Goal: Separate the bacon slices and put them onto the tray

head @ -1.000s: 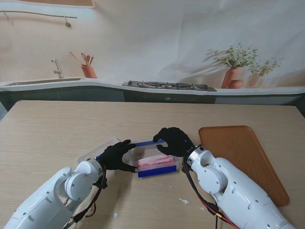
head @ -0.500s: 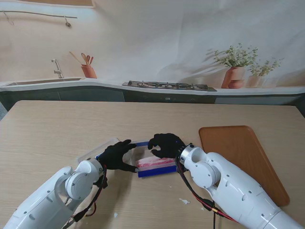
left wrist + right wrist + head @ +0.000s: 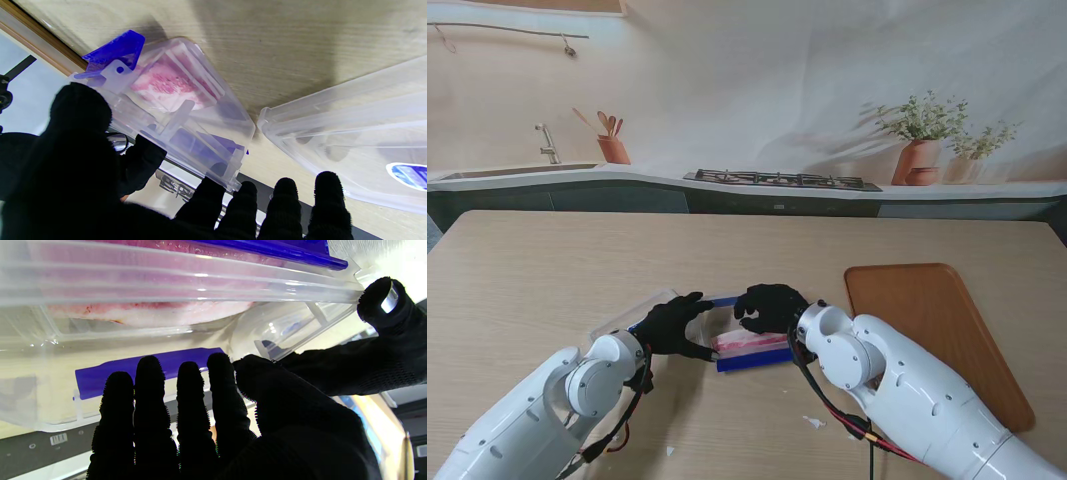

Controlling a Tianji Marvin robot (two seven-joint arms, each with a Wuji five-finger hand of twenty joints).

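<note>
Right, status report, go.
Left hand shut on the clear container. Right hand open, reaching into it. Bacon inside; wooden tray bare. Lid lies beside container.

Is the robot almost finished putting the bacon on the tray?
Not nearly. The lid is off the clear box, so that step looks done. The left hand steadies the box while the right hand reaches in. All the bacon sits inside, and the wooden tray has none yet.

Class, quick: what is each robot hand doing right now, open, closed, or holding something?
Left robot hand: shut on the clear bacon container, gripping its end.
Right robot hand: fingers apart over the container, holding nothing.
</note>
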